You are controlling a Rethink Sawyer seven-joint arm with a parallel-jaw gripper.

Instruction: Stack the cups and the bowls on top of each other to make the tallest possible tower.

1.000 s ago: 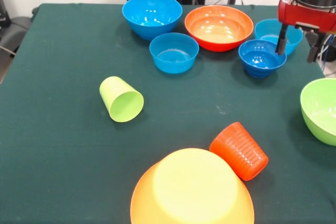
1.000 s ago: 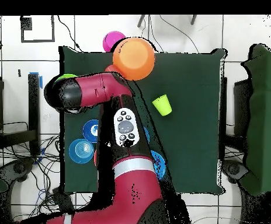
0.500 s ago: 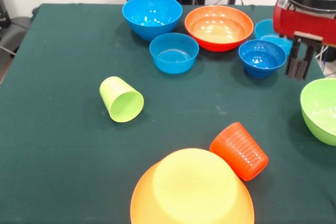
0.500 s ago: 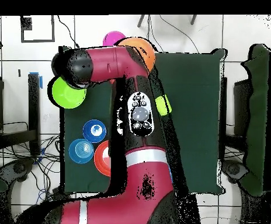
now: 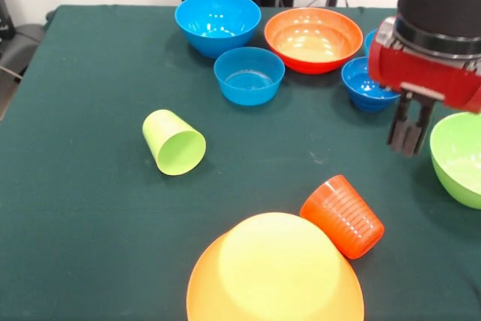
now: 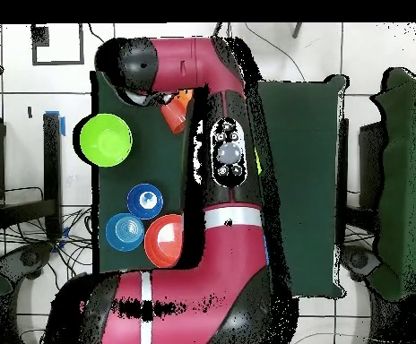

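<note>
My gripper [image 5: 408, 137] hangs shut and empty above the cloth, near the orange cup. The ribbed orange cup [image 5: 342, 216] lies on its side in front of it, against the upside-down large light-orange bowl [image 5: 274, 276]. At the left the lime green cup [image 5: 174, 143] lies on its side, mouth toward the camera. The medium blue bowl [image 5: 218, 20], a small blue bowl [image 5: 249, 74] and the red-orange bowl [image 5: 313, 37] stand upright at the back. In the overhead view the arm covers the gripper and the light-orange bowl.
The green cloth table [image 5: 83, 208] ends close to the lime-green bowl on the right. Overhead, the lime-green bowl [image 6: 106, 140], two small blue bowls [image 6: 144, 201] [image 6: 124, 231] and the red-orange bowl [image 6: 162, 242] sit left of the arm [image 6: 225, 170].
The gripper went from open beside the lime-green bowl to shut. It moved toward the table's near side and up, near the orange cup. No bowl or cup moved.
</note>
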